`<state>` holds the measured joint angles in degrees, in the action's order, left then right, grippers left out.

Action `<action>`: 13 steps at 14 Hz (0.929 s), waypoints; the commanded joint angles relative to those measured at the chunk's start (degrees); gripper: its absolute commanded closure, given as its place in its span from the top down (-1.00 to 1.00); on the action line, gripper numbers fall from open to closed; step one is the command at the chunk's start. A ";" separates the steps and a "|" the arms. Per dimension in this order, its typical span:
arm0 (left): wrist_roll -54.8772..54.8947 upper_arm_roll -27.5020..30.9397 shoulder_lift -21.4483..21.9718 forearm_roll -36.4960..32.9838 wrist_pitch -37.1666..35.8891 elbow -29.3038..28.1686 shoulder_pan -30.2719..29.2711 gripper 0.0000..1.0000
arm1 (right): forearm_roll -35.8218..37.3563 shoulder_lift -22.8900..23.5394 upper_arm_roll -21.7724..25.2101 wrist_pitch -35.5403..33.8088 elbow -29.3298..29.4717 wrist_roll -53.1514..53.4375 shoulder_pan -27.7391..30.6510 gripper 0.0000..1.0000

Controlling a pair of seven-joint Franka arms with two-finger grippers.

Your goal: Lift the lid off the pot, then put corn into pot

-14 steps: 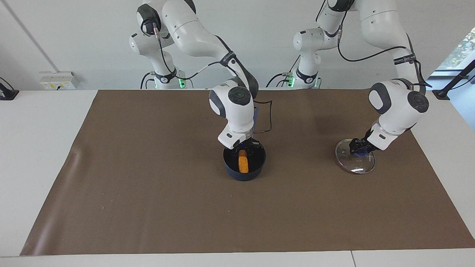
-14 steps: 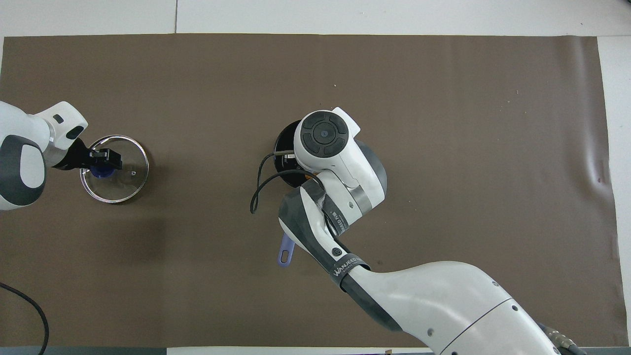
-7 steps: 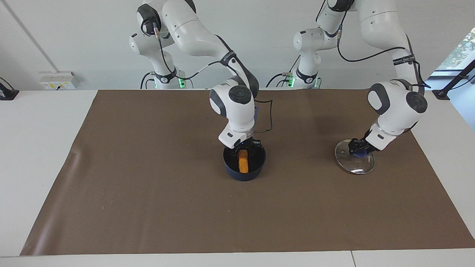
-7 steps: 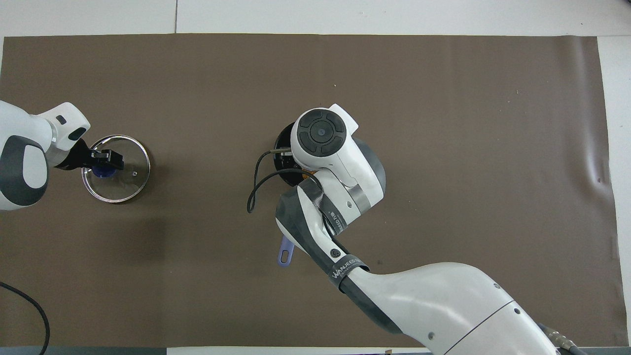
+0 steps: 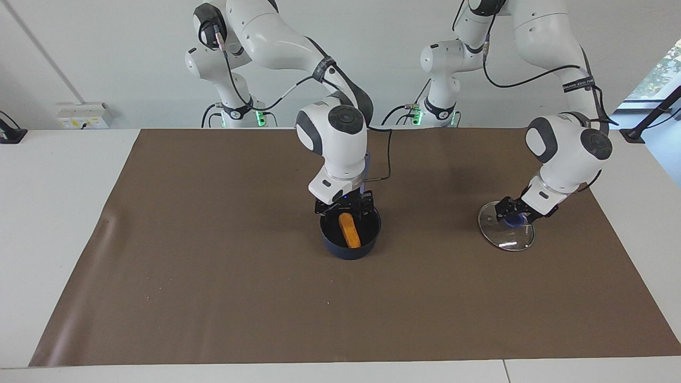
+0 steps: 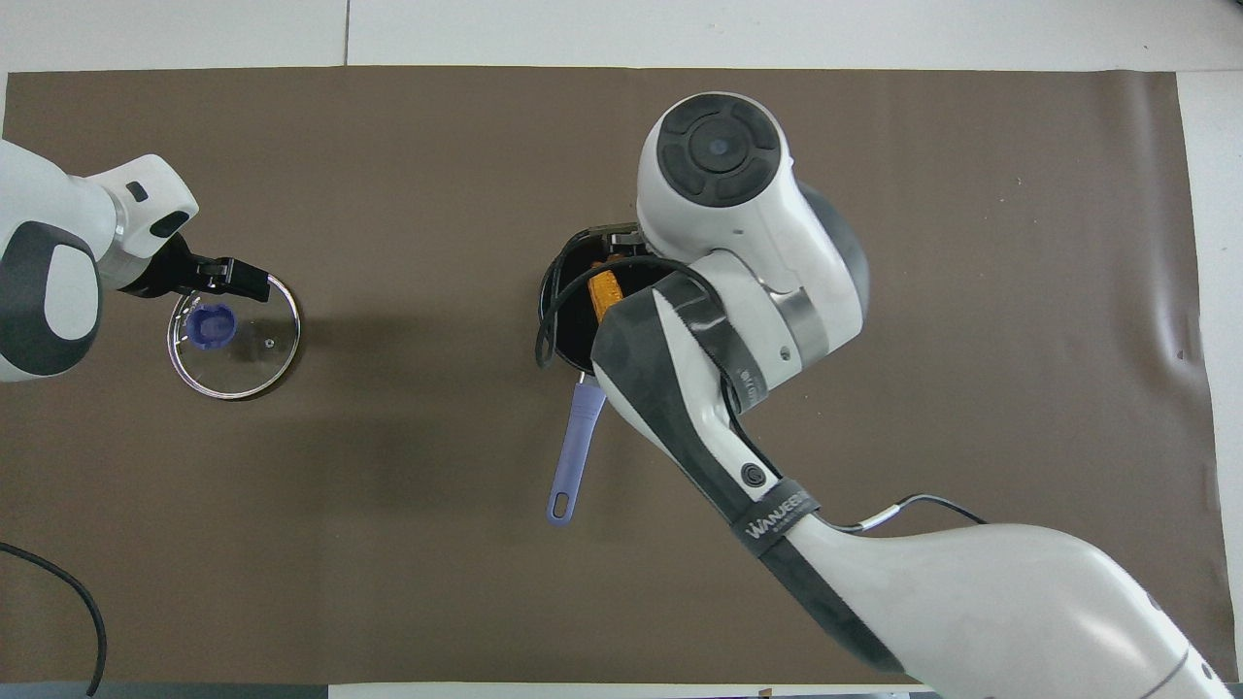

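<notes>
The navy pot [image 5: 340, 249] stands mid-mat, its light blue handle [image 6: 575, 447] pointing toward the robots. The yellow-orange corn [image 5: 348, 230] lies tilted inside it and also shows in the overhead view [image 6: 604, 291]. My right gripper [image 5: 345, 207] is open just above the pot's rim, with the corn free below it. The glass lid [image 5: 505, 236] lies flat on the mat toward the left arm's end, its blue knob [image 6: 212, 325] uncovered. My left gripper [image 5: 514, 211] hovers open just above the knob, clear of it; it also shows in the overhead view [image 6: 233, 277].
A brown mat [image 5: 213, 276] covers the white table [image 5: 48, 223]. A black cable [image 5: 387, 159] loops from the right wrist above the pot. A wall socket box [image 5: 84, 114] sits at the table's edge near the right arm.
My right gripper has opened and risen from the pot, leaving the corn tilted inside. My left gripper has let go of the lid's knob and lifted a little.
</notes>
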<state>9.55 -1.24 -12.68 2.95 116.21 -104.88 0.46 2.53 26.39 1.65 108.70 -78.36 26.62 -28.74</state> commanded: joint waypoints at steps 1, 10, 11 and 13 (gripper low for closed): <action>-9.25 0.45 1.86 -1.02 -8.52 6.78 3.75 1.00 | 0.81 -7.90 -0.42 -8.91 -1.09 -8.14 6.30 1.00; -10.77 0.28 15.04 -1.02 -24.43 5.66 4.20 1.00 | 0.12 -20.06 -0.86 -21.61 -3.54 -24.66 23.34 1.00; -10.43 0.36 16.53 -1.02 -25.93 3.83 4.11 1.00 | -0.41 -20.41 -1.04 -20.65 -4.94 -26.69 24.59 1.00; -9.82 0.36 18.13 -1.02 -24.89 0.39 3.93 1.00 | 0.28 -24.87 -0.25 -17.74 -12.93 -28.02 22.34 1.00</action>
<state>-0.51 -0.98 2.59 2.93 90.94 -99.87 4.50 2.64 6.30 1.89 87.62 -82.43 0.65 -5.95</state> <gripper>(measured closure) 0.000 0.000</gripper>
